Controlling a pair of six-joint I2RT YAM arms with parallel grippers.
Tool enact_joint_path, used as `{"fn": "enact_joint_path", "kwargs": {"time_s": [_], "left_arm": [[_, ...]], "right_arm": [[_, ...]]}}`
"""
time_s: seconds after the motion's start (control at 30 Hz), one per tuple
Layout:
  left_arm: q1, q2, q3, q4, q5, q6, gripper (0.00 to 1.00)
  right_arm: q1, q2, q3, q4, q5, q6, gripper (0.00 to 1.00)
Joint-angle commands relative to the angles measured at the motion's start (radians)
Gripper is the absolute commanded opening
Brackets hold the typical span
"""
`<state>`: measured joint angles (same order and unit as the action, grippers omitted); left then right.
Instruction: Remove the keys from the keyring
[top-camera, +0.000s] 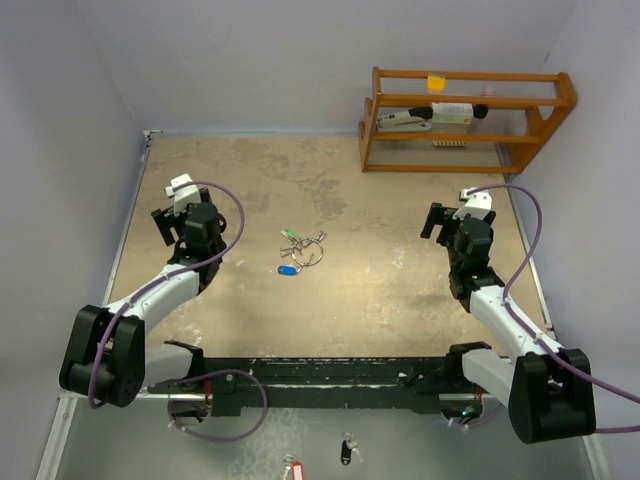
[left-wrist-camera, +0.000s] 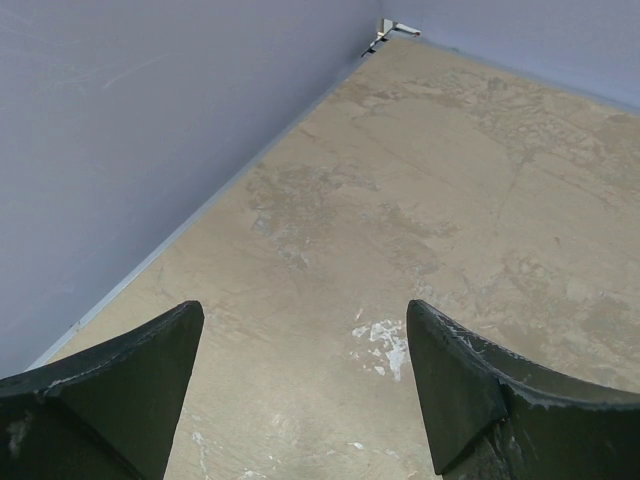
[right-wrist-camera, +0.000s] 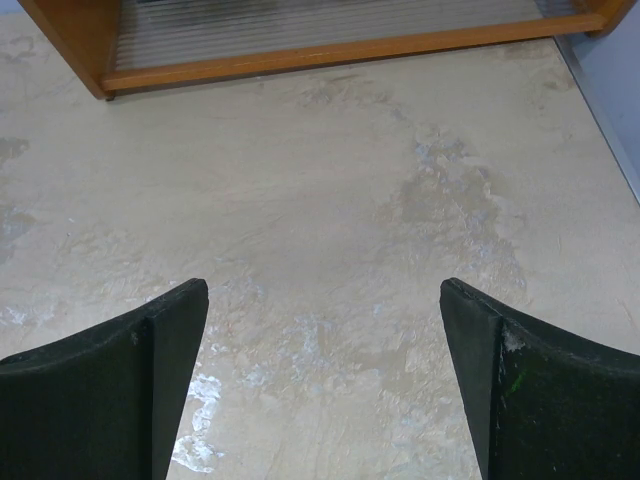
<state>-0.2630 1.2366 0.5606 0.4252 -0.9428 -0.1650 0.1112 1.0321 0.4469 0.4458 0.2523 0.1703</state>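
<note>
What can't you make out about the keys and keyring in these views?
Top view: the keyring is too small to show which ring holds the blue key or the green key.
Left wrist view: all of these lie outside the frame.
Right wrist view: the same, and the top edge cuts off the wooden shelf.

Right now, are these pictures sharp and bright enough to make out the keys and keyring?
Top external: even light, no glare, but the keyring is tiny, its wires barely resolved; the keys' blue head and green head show only as colour. Left wrist: tabletop sharp, left claw dark. Right wrist: likewise sharp, right claw dark; neither shows the keys.
</note>
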Motion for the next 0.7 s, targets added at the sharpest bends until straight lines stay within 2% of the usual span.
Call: {"fn": "enact_joint_path", "kwargs": {"time_s": [0.0, 0.47, 0.67], "left_arm": [[-0.011, -0.034, 0.019, 0.034, 0.014, 0.016, 0.80], [-0.011, -0.069, 0.011, 0.062, 0.018, -0.022, 0.80], [-0.011, -0.078, 0.046, 0.016, 0.141, -0.062, 0.80]], "right_arm": [[0.005, -0.011, 0.034, 0.021, 0.016, 0.010, 1.00], [0.008, -0.019, 0.033, 0.023, -0.022, 0.015, 1.00], [0.020, -0.011, 0.064, -0.006, -0.085, 0.011, 1.00]]}}
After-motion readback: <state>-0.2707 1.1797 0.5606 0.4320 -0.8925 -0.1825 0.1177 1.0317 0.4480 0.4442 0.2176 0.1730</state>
